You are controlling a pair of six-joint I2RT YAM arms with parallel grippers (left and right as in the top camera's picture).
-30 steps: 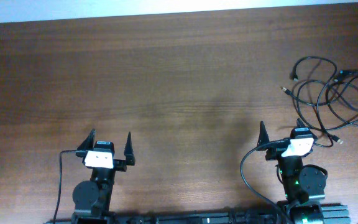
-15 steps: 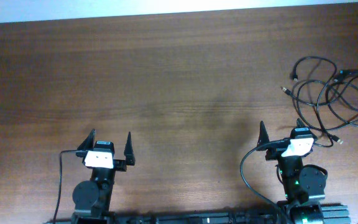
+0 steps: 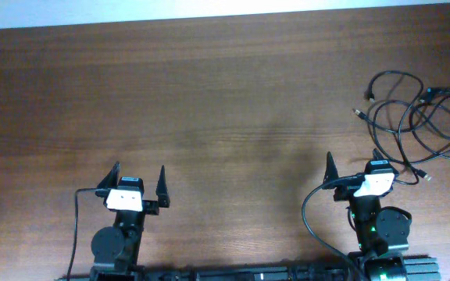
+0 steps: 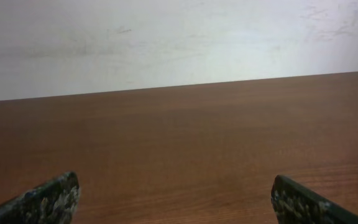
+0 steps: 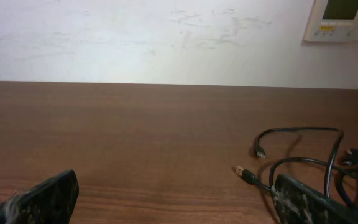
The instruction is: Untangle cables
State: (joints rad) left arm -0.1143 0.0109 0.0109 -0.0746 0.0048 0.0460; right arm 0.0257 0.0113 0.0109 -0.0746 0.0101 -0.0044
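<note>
The cables (image 3: 422, 117) lie as loose tangled black loops with small metallic plugs at the far right of the brown wooden table (image 3: 209, 101). In the right wrist view they (image 5: 303, 155) lie ahead and to the right, one plug end just beyond the right finger. My right gripper (image 3: 354, 170) (image 5: 176, 199) is open and empty, near the front edge, just short of the cables. My left gripper (image 3: 139, 181) (image 4: 176, 199) is open and empty at the front left, far from the cables.
A white wall (image 5: 166, 37) stands past the table's far edge, with a thermostat panel (image 5: 342, 18) on it at the upper right. The arm bases and their thick black wires (image 3: 311, 211) sit at the table's front edge.
</note>
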